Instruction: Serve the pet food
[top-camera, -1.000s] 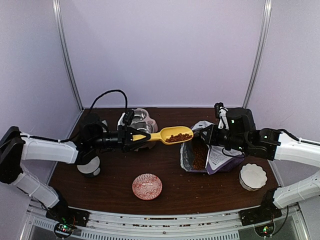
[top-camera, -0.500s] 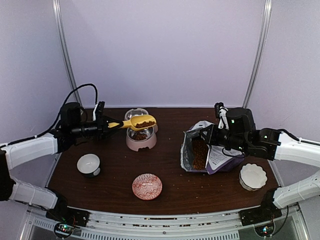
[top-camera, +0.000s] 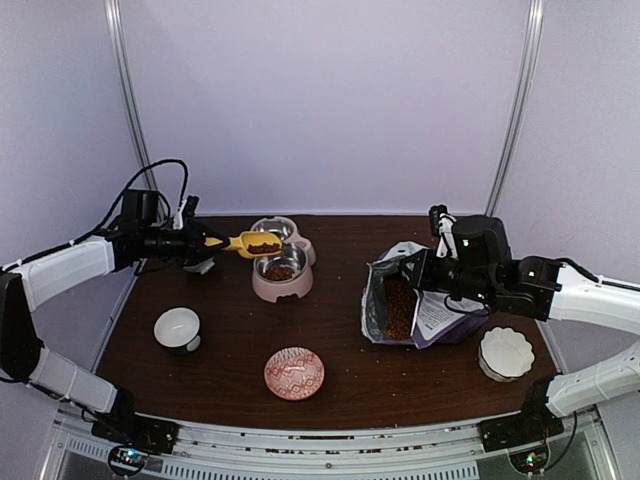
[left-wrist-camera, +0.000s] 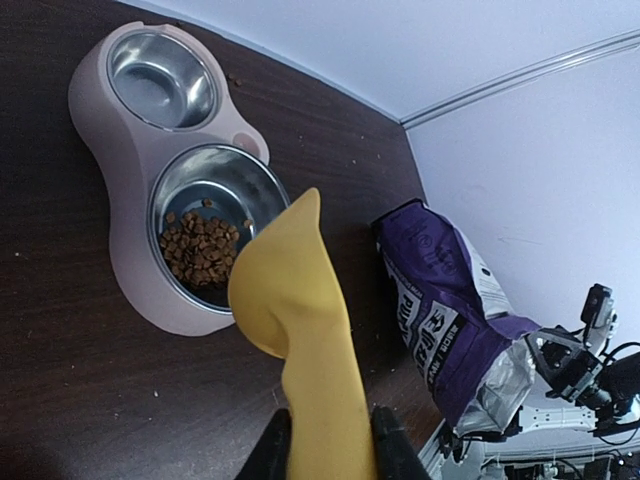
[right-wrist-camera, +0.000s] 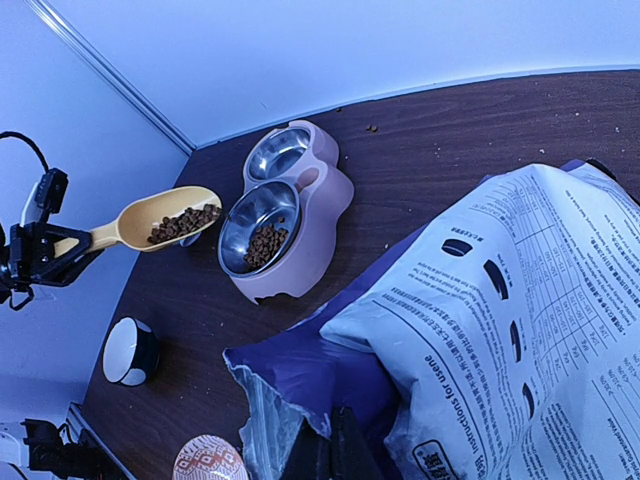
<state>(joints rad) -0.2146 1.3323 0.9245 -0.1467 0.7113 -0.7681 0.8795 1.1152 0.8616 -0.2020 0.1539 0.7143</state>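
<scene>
My left gripper (top-camera: 205, 242) is shut on the handle of a yellow scoop (top-camera: 255, 243), held level with pet food (right-wrist-camera: 182, 224) in it, just left of a pink double feeder (top-camera: 300, 285). In the left wrist view the scoop's underside (left-wrist-camera: 300, 320) runs out from between my fingers (left-wrist-camera: 272, 450). The feeder's near steel bowl holds some kibble (left-wrist-camera: 200, 250); the far bowl (left-wrist-camera: 160, 80) is bare. My right gripper (top-camera: 425, 268) is shut on the rim of the open purple bag (top-camera: 440, 322), which shows more kibble (top-camera: 399, 308) inside. The bag's white back (right-wrist-camera: 500, 330) fills the lower right of the right wrist view.
A small black-and-white bowl (top-camera: 178, 329) stands at the front left. A red patterned dish (top-camera: 294, 373) lies at the front middle, and a white scalloped dish (top-camera: 505, 352) at the front right beside the bag. Crumbs are scattered over the dark table (top-camera: 340, 350).
My left arm has swung the loaded scoop leftward from the bag's mouth across to the feeder's left side. The right arm and bag have not moved.
</scene>
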